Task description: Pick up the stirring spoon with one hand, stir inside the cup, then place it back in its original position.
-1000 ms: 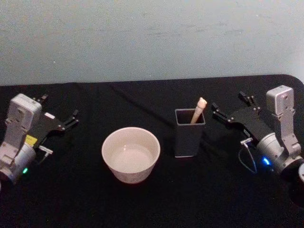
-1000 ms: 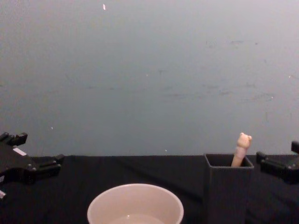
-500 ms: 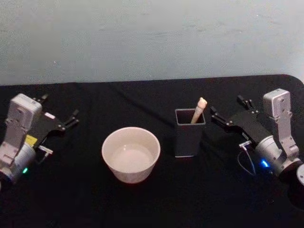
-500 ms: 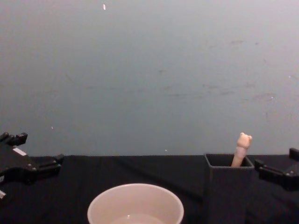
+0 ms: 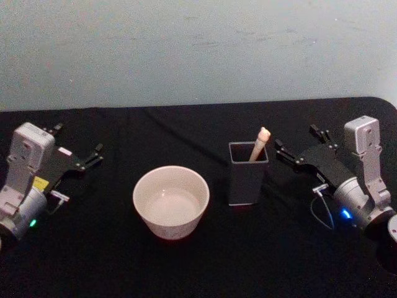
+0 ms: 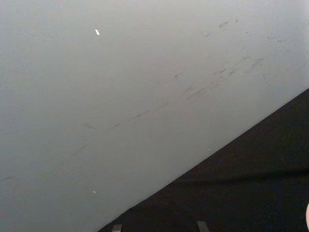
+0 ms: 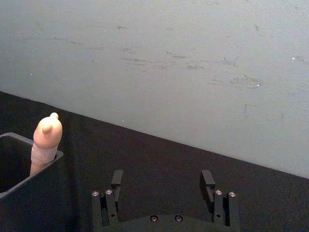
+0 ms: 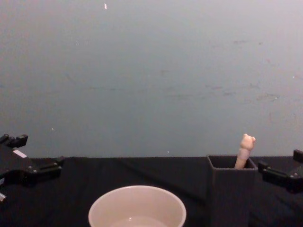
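Note:
The stirring spoon [image 5: 261,141] stands in the dark square holder [image 5: 247,177], its beige bear-topped handle [image 8: 245,146] leaning out over the rim; its bowl is hidden inside. The pale cream cup [image 5: 170,202] sits to the holder's left, a gap between them. My right gripper [image 5: 295,138] hovers open just right of the holder, pointing toward it and holding nothing. In the right wrist view its fingers [image 7: 116,180] are spread, with the spoon handle [image 7: 46,140] off to one side. My left gripper [image 5: 79,139] hovers open at the table's far left, well away from the cup.
Everything sits on a black-covered table [image 5: 186,124] that ends at a plain grey-blue wall [image 5: 198,49] behind. The table's right corner is rounded near the right arm [image 5: 366,186]. A thin cable loops under the right wrist.
The right gripper has sunk a little beside the holder, still open. Left arm, spoon, cup and holder have not moved.

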